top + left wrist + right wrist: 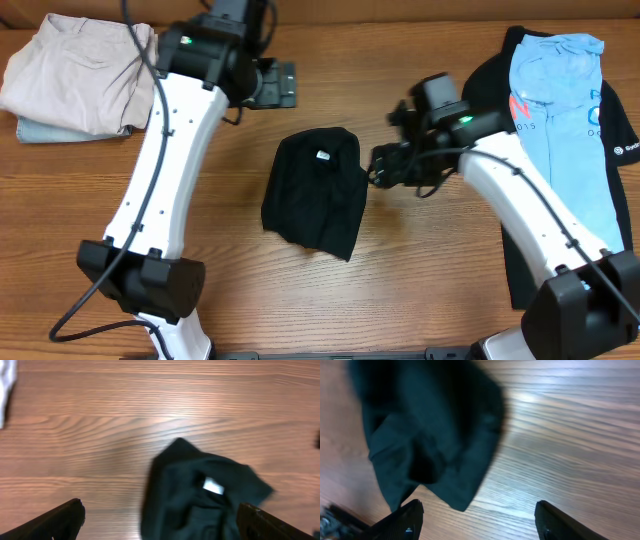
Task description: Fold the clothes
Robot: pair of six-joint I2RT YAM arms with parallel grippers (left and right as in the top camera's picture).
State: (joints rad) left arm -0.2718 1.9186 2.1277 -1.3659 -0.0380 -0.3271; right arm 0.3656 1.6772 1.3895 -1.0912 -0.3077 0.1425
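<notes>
Upper left of overhead view: beige garment (75, 70), folded, stacked on pale blue garment (35, 130), both on table (230, 260).

Upper centre: left tool (277, 85), up and left of black tee (315, 195), clear of it. Jaws wide in wrist view, nothing gripped between fingers (57, 520).

Centre: black tee folded into a compact bundle, flat on table, white tag (323, 155) facing up near its top edge.

Just right of black tee: right tool (383, 165), level with the tee's right edge; contact not determinable from overhead. Jaws apart in wrist view, cloth edge near one finger (410, 517), not pinched.

Far right: blue tee (555, 90) spread over black shirt (620, 130), white logo (630, 152) on the sleeve. Both well apart from black tee.
</notes>
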